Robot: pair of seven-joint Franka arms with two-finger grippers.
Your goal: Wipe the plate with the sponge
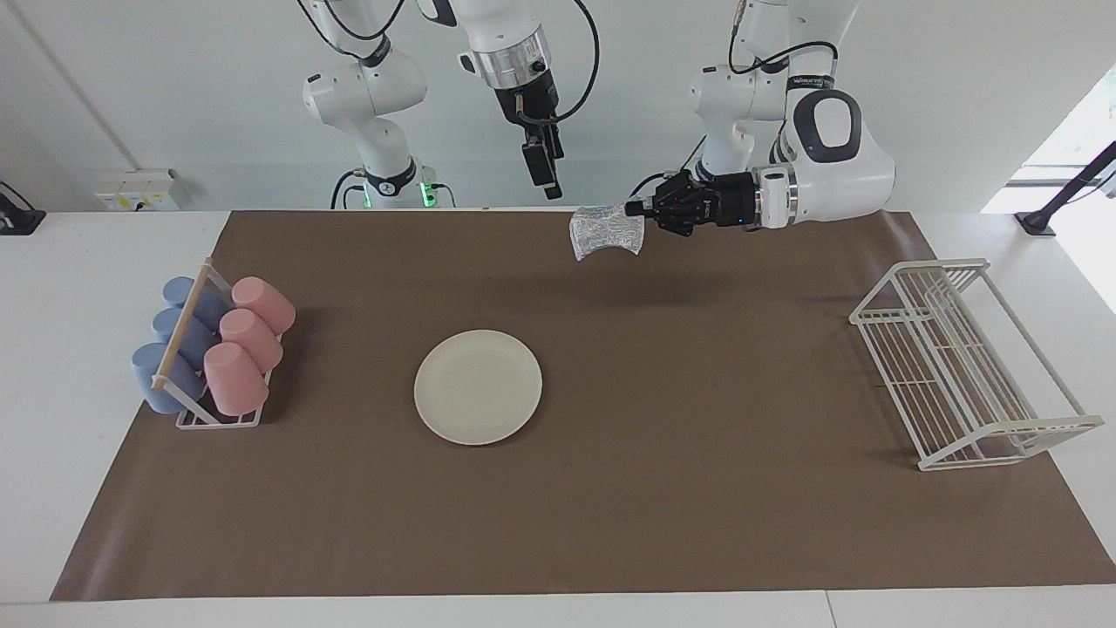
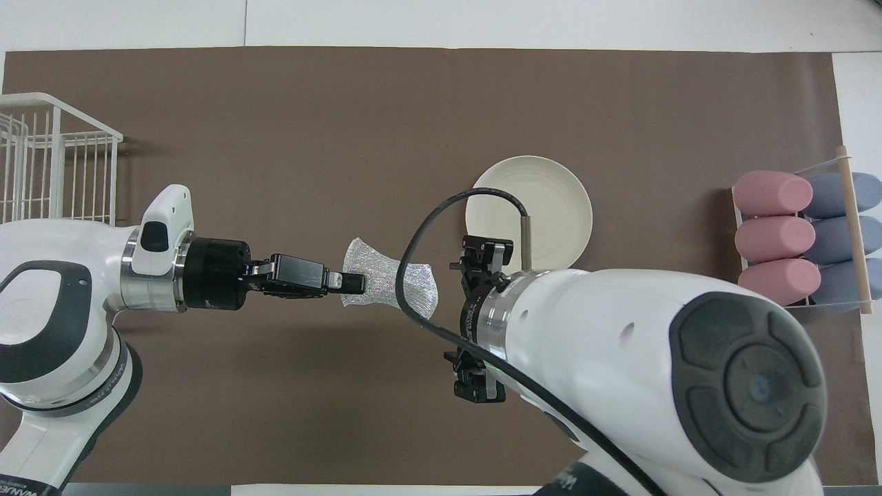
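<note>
Carrying the sponge [image 1: 608, 233] pinched in the left gripper [image 1: 635, 209], you were mid-transport; next needed handing over, right gripper [image 1: 545, 174] approaching, its grip unreadable.

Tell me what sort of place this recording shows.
Probably a robotics lab staged as a dishwashing station: a brown mat on a white table, a cup rack, a wire dish rack, a plate, and the left hand holding a sponge.

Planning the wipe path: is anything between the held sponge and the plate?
Yes, the right gripper and its cable. The left end effector holds the sponge up over bare mat; the plate lies uncovered. The right end effector is raised, moving towards the sponge across that line.
</note>
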